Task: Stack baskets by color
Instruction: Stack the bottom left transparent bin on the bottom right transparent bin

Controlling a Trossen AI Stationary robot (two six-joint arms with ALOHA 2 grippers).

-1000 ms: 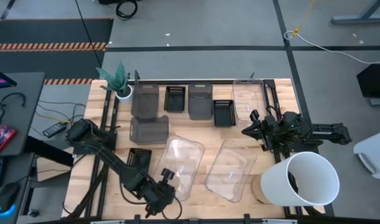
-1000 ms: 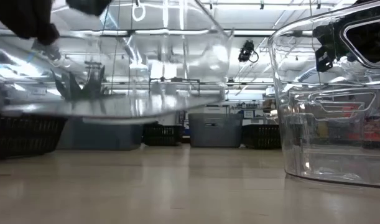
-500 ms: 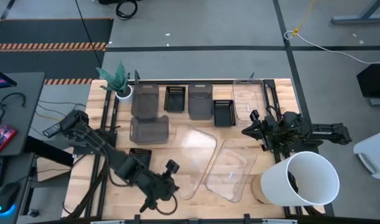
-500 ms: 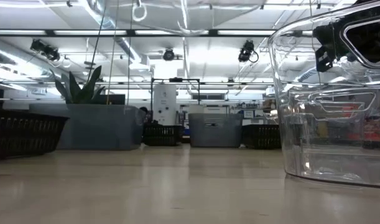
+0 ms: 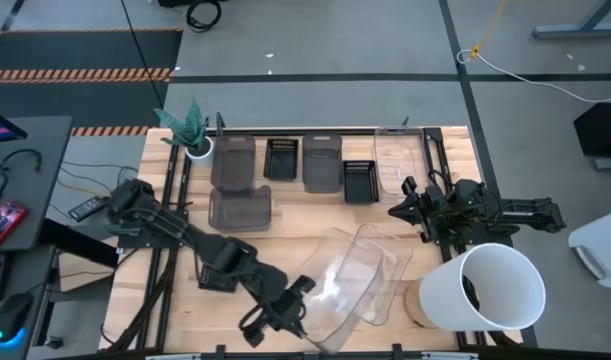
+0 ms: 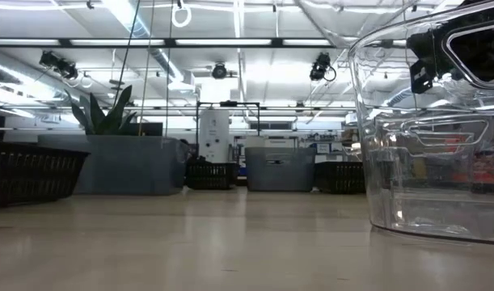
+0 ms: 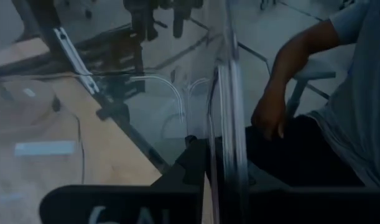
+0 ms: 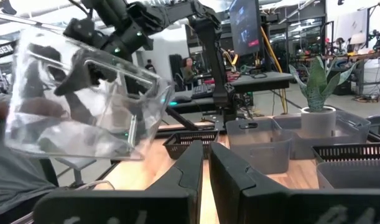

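My left gripper (image 5: 288,313) is near the table's front edge, shut on a large clear basket (image 5: 343,282) that it holds in the air, tilted. The basket's far end hangs over a second clear basket (image 5: 383,262) that rests on its bottom on the table. The right wrist view shows the lifted basket (image 8: 84,102) well above the tabletop. Smoky grey baskets (image 5: 235,160) (image 5: 240,208) (image 5: 322,163) and black slotted baskets (image 5: 281,157) (image 5: 357,180) stand on their bottoms along the back. My right gripper (image 8: 205,171) waits shut at the right side, holding nothing. My left gripper pinches the clear basket's wall at its near end (image 7: 232,124), one finger on each side of the wall. The fingers come from the table's near left, slanting slightly down. The basket is lifted clear of the table and tilted.
A big white bucket (image 5: 495,285) stands at the near right corner. A plant pot (image 5: 197,148) stands at the far left, and a third clear basket (image 5: 400,160) at the far right. A black basket (image 5: 217,268) lies under my left arm. A person (image 7: 339,106) sits beyond the table's near edge.
My left gripper has risen and gone toward the table's right edge, turning as it went. It carried the clear basket higher above the table. The basket was already in the air left of the second clear basket and is now tilted above its near left part.
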